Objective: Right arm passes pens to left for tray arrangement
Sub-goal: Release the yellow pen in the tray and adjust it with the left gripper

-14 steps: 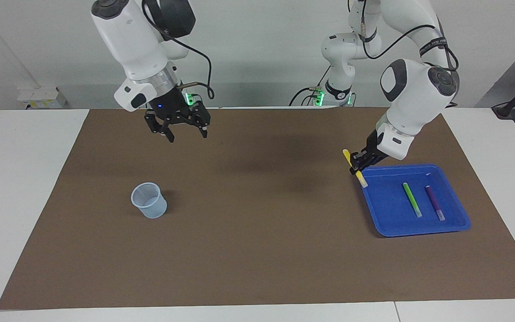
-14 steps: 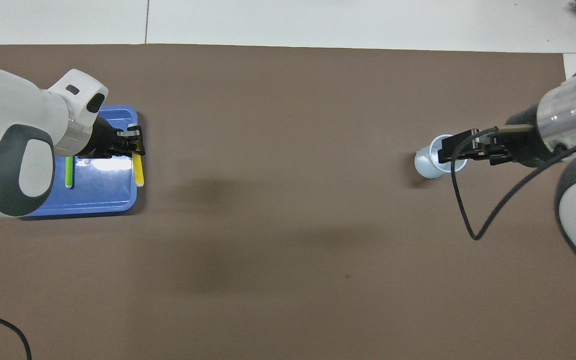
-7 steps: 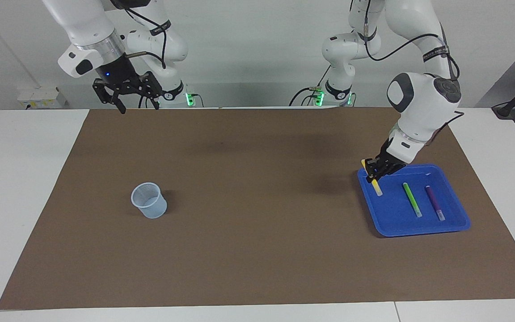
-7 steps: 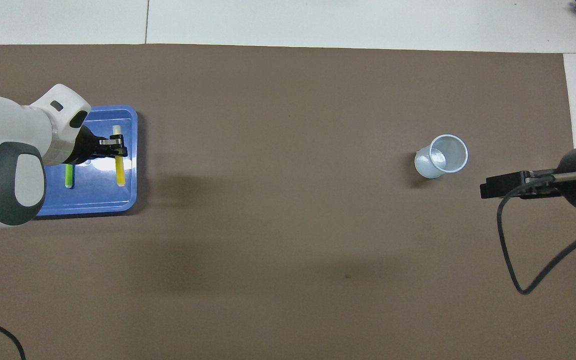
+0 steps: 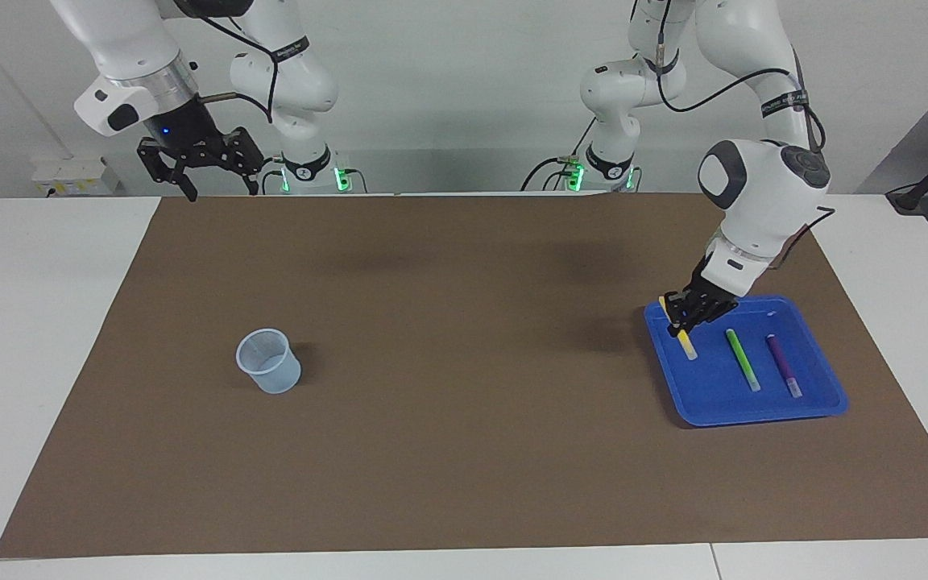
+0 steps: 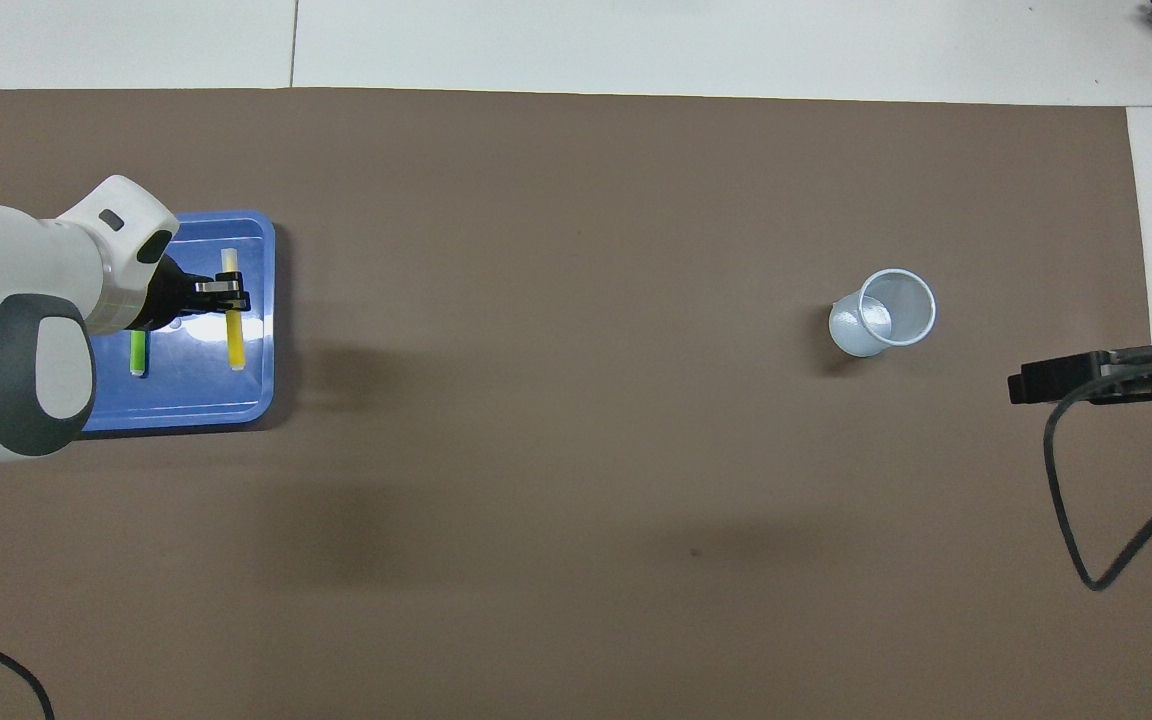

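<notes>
Left tool (image 5: 685, 316) gripping yellow pen (image 5: 683, 337) now lower over tray (image 5: 754, 407); right tool (image 5: 218, 165) open, higher

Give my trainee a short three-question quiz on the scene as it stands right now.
1. True or false: the left gripper is shut on the yellow pen.
2. How many pens lie loose in the tray? A) none B) two C) three
3. Which gripper waits open, up near the robots' edge of the table?

Key:
1. True; it holds the pen over the tray.
2. B: the green pen and the purple pen.
3. The right gripper.
</notes>
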Controlling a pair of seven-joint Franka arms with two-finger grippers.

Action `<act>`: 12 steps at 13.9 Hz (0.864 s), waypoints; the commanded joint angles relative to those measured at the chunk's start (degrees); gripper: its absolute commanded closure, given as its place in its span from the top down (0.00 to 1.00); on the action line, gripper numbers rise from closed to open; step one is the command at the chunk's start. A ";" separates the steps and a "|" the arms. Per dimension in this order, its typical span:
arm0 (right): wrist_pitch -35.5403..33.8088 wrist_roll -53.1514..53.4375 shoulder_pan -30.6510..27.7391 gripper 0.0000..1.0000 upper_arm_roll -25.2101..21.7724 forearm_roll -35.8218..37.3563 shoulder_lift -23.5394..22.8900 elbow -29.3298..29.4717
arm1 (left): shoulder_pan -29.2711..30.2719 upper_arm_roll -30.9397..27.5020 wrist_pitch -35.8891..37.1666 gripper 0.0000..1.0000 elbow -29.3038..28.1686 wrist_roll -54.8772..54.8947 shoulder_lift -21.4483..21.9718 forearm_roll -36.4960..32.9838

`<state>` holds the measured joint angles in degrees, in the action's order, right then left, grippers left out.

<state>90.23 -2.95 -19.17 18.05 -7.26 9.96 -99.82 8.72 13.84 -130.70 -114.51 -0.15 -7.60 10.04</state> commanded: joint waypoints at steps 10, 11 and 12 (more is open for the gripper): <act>1.70 -1.18 0.79 1.00 1.19 1.29 -2.40 -0.90 | 4.99 0.13 -12.47 0.00 -0.37 4.20 -8.73 -5.20; 1.79 -1.00 1.67 1.00 1.11 1.37 -2.49 -0.81 | 5.08 0.13 -13.00 0.00 -0.28 4.19 -9.09 -5.20; 1.79 -1.00 1.68 1.00 1.11 1.37 -2.49 -0.81 | 5.17 0.13 -13.87 0.00 -0.28 4.19 -9.27 -5.20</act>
<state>91.16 -3.00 -18.01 18.79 -7.24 7.41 -100.46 13.07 13.57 -142.40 -115.15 5.39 -15.76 6.13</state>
